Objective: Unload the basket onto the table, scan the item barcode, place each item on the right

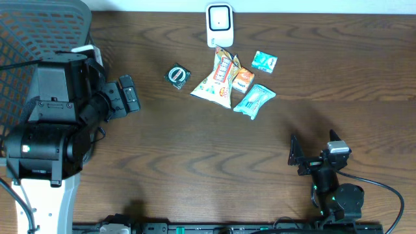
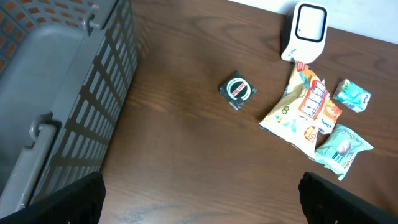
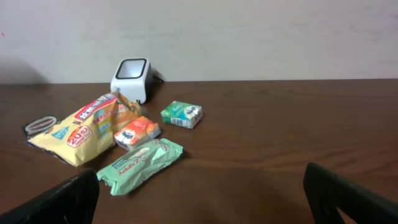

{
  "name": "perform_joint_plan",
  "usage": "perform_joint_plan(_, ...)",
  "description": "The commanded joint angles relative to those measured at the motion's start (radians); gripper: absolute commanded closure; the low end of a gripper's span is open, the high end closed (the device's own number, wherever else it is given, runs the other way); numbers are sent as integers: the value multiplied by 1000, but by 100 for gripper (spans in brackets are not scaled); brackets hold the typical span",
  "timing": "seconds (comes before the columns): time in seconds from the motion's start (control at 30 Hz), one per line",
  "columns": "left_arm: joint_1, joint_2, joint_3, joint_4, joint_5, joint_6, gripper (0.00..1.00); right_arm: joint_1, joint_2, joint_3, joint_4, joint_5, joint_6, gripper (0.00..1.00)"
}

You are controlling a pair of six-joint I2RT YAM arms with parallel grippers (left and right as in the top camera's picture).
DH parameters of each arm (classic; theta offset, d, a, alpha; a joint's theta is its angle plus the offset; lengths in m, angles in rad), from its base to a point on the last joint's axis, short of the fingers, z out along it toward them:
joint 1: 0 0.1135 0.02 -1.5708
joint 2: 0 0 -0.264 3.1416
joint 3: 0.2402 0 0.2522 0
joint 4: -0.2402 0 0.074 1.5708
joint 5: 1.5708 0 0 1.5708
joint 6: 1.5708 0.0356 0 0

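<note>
A white barcode scanner [image 1: 220,25] [image 2: 305,30] [image 3: 131,78] stands at the table's far edge. In front of it lie the items: a yellow snack bag [image 1: 218,79] [image 2: 298,112] [image 3: 78,130], a small orange box [image 1: 243,79] [image 3: 137,132], a mint-green packet [image 1: 255,101] [image 2: 341,147] [image 3: 140,163], a small teal box [image 1: 264,61] [image 2: 352,96] [image 3: 181,114] and a round black-wrapped item [image 1: 177,75] [image 2: 237,91]. A barcode can be made out on the side of the teal box. My left gripper [image 1: 130,95] [image 2: 202,208] is open, left of the items. My right gripper [image 1: 314,147] [image 3: 202,199] is open, nearer the front edge. Neither holds anything.
A grey mesh basket [image 1: 39,29] [image 2: 56,87] stands at the far left, beside the left arm. The brown wooden table [image 1: 208,169] is bare between the two grippers and the front edge.
</note>
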Motion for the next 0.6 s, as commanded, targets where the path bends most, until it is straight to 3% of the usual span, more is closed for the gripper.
perform_joint_plan(0.0,4,2,9,-3,-10,-9,2,-2,-4,-1,-5,5,-12,1)
perform_joint_plan(0.57,20,81,9,77,-100,-10,2,-2,-4,-1,-5,5,-12,1)
